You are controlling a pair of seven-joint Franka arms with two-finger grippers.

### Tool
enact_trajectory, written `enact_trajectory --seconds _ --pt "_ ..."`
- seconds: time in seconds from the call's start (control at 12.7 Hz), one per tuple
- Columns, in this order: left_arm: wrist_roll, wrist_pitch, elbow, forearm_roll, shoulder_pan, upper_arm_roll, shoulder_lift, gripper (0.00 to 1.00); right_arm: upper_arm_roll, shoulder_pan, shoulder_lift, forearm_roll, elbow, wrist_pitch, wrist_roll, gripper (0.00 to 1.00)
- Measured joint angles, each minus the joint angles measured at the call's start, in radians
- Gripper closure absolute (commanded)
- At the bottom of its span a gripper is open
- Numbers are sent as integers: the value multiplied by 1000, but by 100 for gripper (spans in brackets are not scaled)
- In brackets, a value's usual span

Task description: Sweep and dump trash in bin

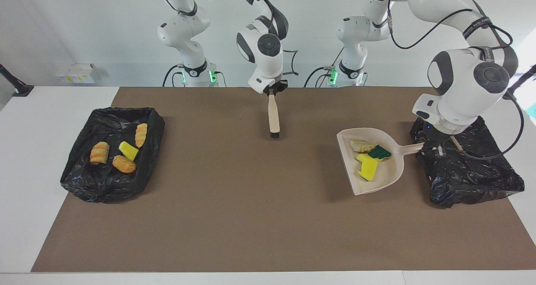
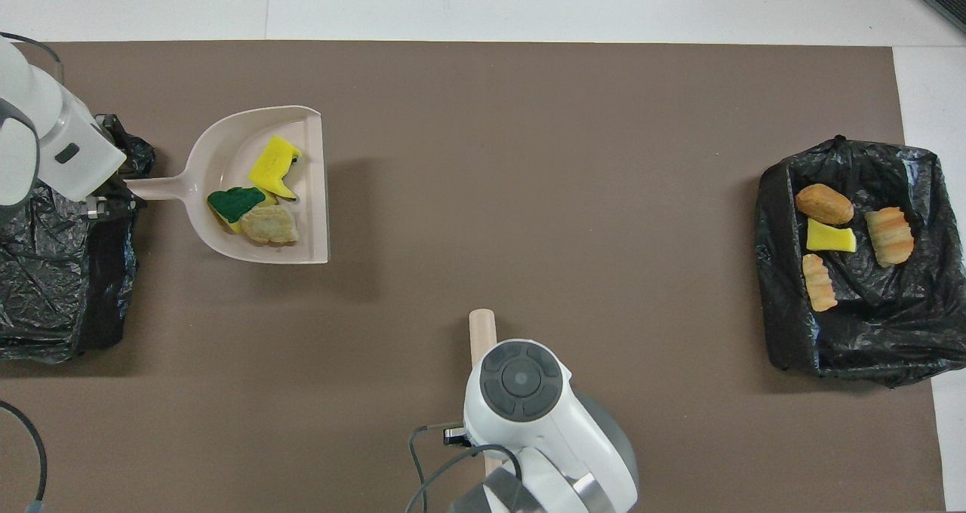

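Beside the black-lined bin at the left arm's end of the brown table mat, the left gripper is clenched on the handle of a beige plastic dustpan, its fingertips over the bin's edge and the pan held out over the mat toward the middle of the table. In the pan lie three pieces of trash: a yellow sponge bit, a green-and-yellow sponge touching it, and a tan bread-like chunk just beside both. Well apart from that bin, toward the middle of the mat, the right gripper is closed tight on a beige wooden-handled brush, which is held roughly level, out over the mat. The other black-lined bin, at the right arm's end, holds three orange bread-like chunks and one yellow sponge piece, all lying close together.
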Motion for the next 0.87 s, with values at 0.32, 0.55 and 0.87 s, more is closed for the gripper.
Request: enact_trajectory --seconds 0.32,0.55,0.87 --pt "10 0 4 3 3 -7 4 100 0 60 -101 0 -177 135 29 100" --pt "27 0 6 5 15 -4 4 100 0 77 -111 0 -221 167 29 94" --pt "47 -4 7 9 42 -1 4 100 0 80 -99 0 -230 174 29 0"
